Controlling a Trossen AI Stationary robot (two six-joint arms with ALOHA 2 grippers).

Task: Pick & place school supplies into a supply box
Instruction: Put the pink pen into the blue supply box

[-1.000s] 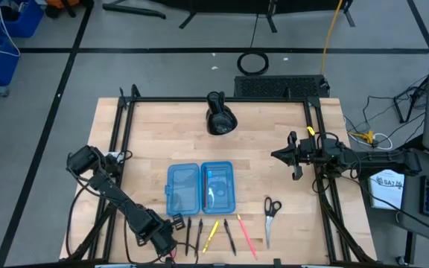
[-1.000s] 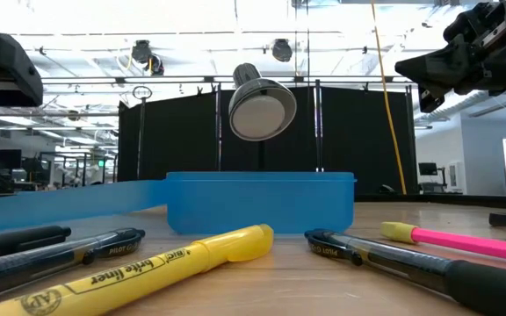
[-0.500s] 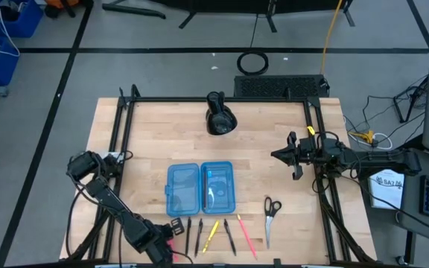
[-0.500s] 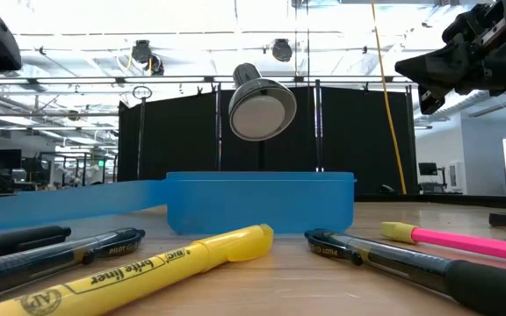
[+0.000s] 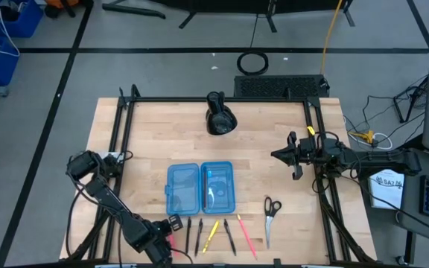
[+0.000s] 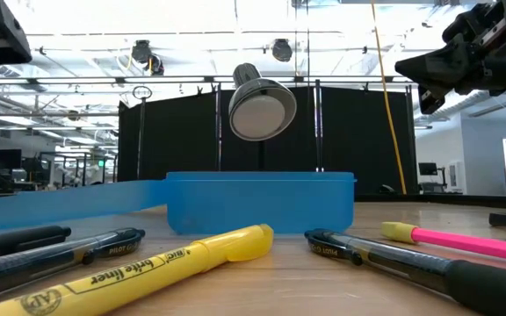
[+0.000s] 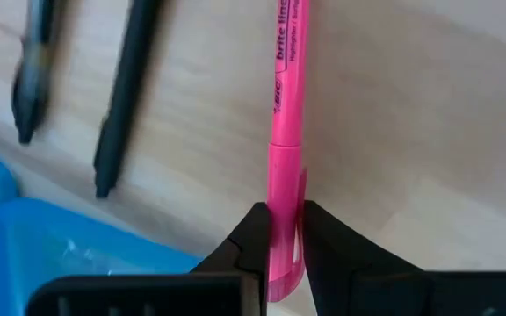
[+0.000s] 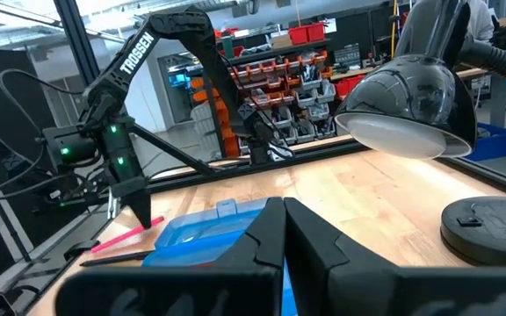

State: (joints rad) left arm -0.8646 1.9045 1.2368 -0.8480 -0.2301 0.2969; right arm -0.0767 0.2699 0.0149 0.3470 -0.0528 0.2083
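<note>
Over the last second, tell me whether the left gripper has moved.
Yes. The left gripper, shut on a pink highlighter, has risen slightly, unlike the supply box, which stayed put.

Left gripper, clamped on slim pink plastic highlighter, now sits slightly higher above the table than a second ago
</note>
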